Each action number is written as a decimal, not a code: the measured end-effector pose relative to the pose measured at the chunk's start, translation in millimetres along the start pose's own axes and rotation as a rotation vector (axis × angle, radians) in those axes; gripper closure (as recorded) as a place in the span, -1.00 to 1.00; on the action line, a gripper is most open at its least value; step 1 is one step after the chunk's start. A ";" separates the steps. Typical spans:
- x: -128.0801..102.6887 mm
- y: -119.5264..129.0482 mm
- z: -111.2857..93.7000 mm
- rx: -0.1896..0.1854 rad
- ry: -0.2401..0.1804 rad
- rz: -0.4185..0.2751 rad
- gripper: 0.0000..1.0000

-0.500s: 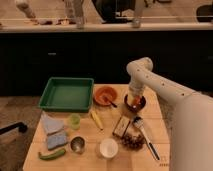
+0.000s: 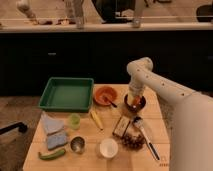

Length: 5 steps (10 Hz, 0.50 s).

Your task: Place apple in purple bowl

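The purple bowl (image 2: 142, 105) is a small, very dark bowl on the wooden table, right of the orange bowl (image 2: 105, 95). My gripper (image 2: 134, 100) points straight down into it, with the white arm reaching in from the right. A reddish-orange patch, the apple (image 2: 133, 104), shows just under the gripper inside the bowl's rim. The gripper hides most of it, and I cannot tell whether the apple is held or resting in the bowl.
A green tray (image 2: 67, 93) sits at the back left. In front are a banana (image 2: 96, 119), a small green cup (image 2: 74, 120), a metal cup (image 2: 77, 144), a white cup (image 2: 108, 147), dark grapes (image 2: 132, 141), a snack box (image 2: 121, 126), a utensil (image 2: 145, 134) and a blue sponge (image 2: 56, 139).
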 end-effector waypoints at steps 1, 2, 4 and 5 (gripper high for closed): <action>-0.4 0.3 0.0 0.000 0.000 -0.001 0.59; -0.2 0.2 0.0 0.000 0.000 0.000 0.61; 0.0 0.0 0.0 0.000 0.000 0.000 0.73; -0.2 0.1 0.0 0.000 0.000 0.000 0.63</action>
